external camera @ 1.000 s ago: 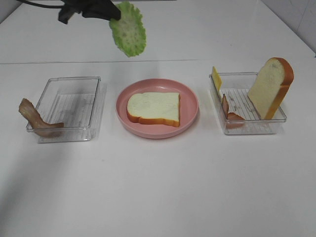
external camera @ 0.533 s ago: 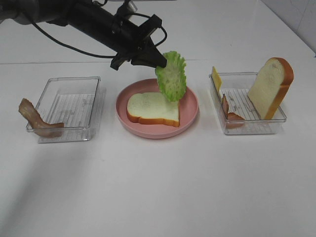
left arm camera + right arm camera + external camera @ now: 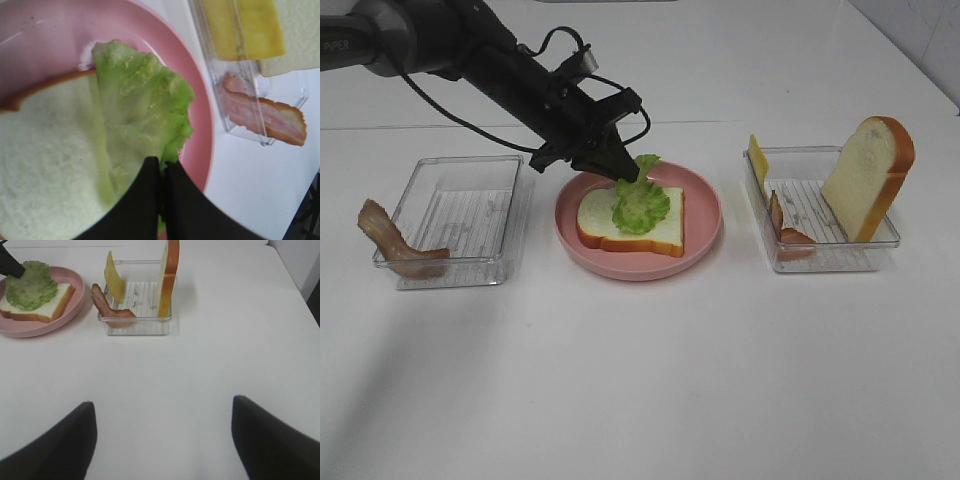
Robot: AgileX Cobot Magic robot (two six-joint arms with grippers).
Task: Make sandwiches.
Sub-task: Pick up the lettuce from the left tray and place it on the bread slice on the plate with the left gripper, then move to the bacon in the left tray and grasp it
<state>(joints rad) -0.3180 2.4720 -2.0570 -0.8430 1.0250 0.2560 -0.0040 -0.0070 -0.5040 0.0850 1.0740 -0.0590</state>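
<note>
early stage, judged from layout; sandwich base is down: one bread slice lies flat on the pink plate, centre of the overhead frame; left gripper reaches in from upper left, jaws pinched tight on the edge of the lettuce leaf; left wrist view shows the two black tips closed on the leaf's rim; leaf is draped on the bread, touching it, partly over the slice's far edge toward the plate rim; not let go yet, so the lettuce step looks nearly done but not finished.

right gripper shows only in its own wrist view, fingers spread wide at lower left and lower right of that frame, nothing between them, over bare table.

left to do, as i read it: release leaf, add bacon, cheese, top bread; bacon strip hangs over the outer edge of the left tray, left of frame; right tray, right of frame, holds the cheese slice standing at its left wall, second bacon strip leaning at the front left corner, second bread slice propped upright, tilted.
</note>
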